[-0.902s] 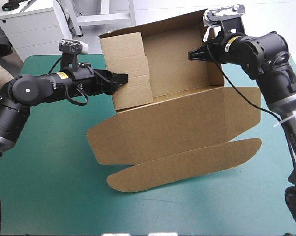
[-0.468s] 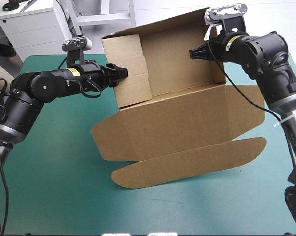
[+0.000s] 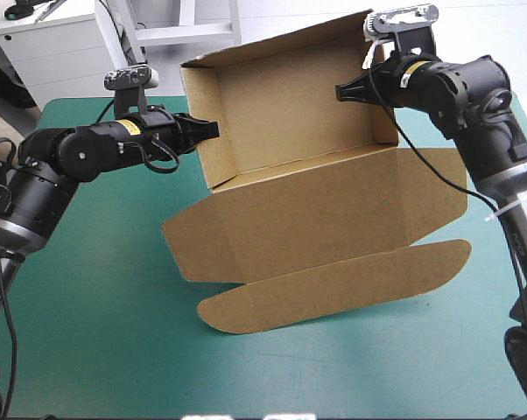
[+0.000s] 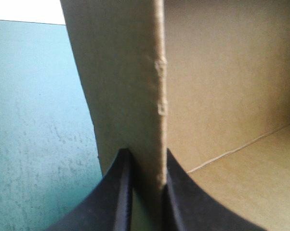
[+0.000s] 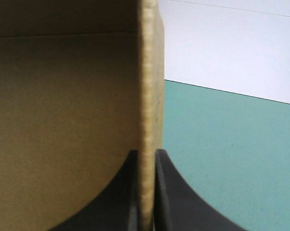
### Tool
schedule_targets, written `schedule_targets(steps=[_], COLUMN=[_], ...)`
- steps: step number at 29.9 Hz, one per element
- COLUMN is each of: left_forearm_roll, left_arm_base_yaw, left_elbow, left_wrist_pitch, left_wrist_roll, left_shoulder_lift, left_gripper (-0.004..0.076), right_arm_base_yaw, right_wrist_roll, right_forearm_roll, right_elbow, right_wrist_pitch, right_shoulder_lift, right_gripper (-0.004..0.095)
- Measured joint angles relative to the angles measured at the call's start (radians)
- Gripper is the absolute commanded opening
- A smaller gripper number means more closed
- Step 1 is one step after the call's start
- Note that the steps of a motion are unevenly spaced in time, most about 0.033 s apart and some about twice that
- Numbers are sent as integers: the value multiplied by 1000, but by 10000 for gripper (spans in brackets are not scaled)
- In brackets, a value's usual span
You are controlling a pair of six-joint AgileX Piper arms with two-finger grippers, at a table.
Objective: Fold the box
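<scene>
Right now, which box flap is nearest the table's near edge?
The long flap with rounded ends, frontmost panel of the box; the others lie behind it.

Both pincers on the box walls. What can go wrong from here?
1. The left pincer and right pincer each clamp only a thin wall edge of the box; either may slip off.
2. Uneven pulls could twist or crease the board.
3. The lid trails down to the table and may snag.
</scene>
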Motion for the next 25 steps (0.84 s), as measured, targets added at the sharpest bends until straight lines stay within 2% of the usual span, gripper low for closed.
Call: schedule_targets(steps=[7,16,25], left_forearm_roll=[22,84,208], left_arm_base_yaw=[-3,-7,-6], left_elbow=[-3,-111,-243], left_wrist_pitch=[33,294,462], left_wrist_roll=[-11,-33,-37], left_shoulder_lift=[21,159,291], left_gripper=[-8,-8,-8], right_arm_base_yaw=[-1,-1,-1], right_wrist_roll=[-38,-32,-7], right_forearm_roll=[10,24,98], right_elbow=[-1,-3,-3], right_wrist_pitch=[56,273,299], right_shoulder_lift=[3,88,213], right_gripper=[-15,-15,-15])
